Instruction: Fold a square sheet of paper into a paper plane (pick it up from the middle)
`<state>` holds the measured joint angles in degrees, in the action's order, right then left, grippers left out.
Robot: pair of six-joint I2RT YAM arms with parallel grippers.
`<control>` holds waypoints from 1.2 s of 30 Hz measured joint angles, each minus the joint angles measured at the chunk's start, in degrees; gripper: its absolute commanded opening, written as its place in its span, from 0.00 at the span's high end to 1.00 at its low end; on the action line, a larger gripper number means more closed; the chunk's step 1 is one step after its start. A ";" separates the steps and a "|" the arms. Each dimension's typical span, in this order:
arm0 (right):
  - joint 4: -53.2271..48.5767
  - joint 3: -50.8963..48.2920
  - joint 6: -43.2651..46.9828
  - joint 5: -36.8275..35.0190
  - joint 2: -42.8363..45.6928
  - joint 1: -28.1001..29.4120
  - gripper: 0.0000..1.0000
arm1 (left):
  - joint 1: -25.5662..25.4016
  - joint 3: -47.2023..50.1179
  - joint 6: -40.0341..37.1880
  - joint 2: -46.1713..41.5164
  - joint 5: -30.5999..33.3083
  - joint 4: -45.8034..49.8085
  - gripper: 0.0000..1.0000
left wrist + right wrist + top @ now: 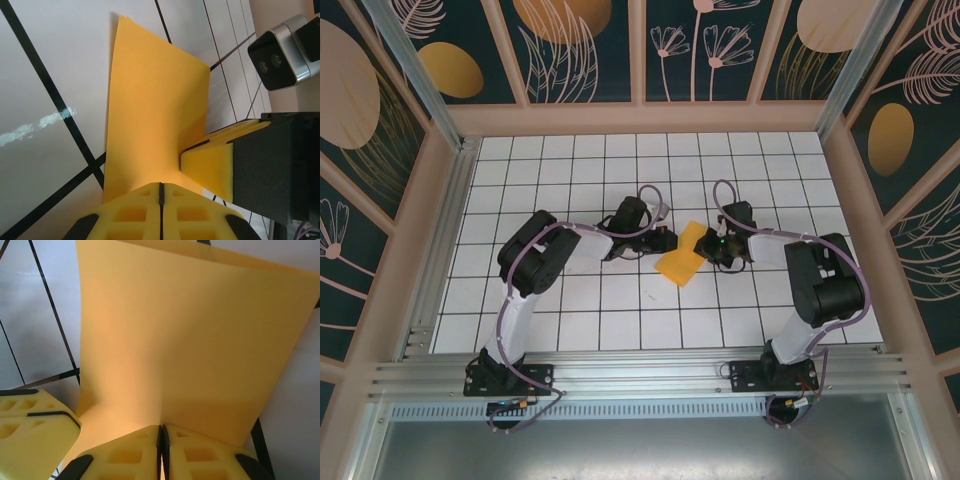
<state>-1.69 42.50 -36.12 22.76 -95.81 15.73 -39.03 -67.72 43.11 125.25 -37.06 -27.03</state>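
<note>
Top external gives us the square sheet of paper [678, 262] at frame centre, over the tabletop [570, 300]; we see left jaws and right jaws both clenched on it

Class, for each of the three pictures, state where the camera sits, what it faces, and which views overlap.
Top external: above and behind, looking down on the table, both arms, orange paper.
Left wrist: on the left arm, facing the paper; left claw shut on it.
Right wrist: likewise; right claw shut on it.
All three share the paper.
</note>
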 measured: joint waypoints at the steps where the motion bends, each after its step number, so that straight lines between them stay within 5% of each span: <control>1: 0.00 0.00 0.00 -0.09 0.00 0.00 0.85 | 0.00 0.13 0.09 -0.33 0.09 0.44 0.93; 16: -0.42 0.52 0.04 -0.61 -0.24 0.13 0.85 | -0.81 -8.81 -8.28 -0.81 6.86 21.66 0.94; 36: -2.16 1.84 0.20 -0.85 -0.13 0.39 0.82 | -2.51 -15.43 -13.86 1.25 11.65 32.46 0.97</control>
<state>-3.86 44.34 -35.92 21.91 -95.94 16.12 -41.54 -83.15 29.26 126.50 -25.41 5.43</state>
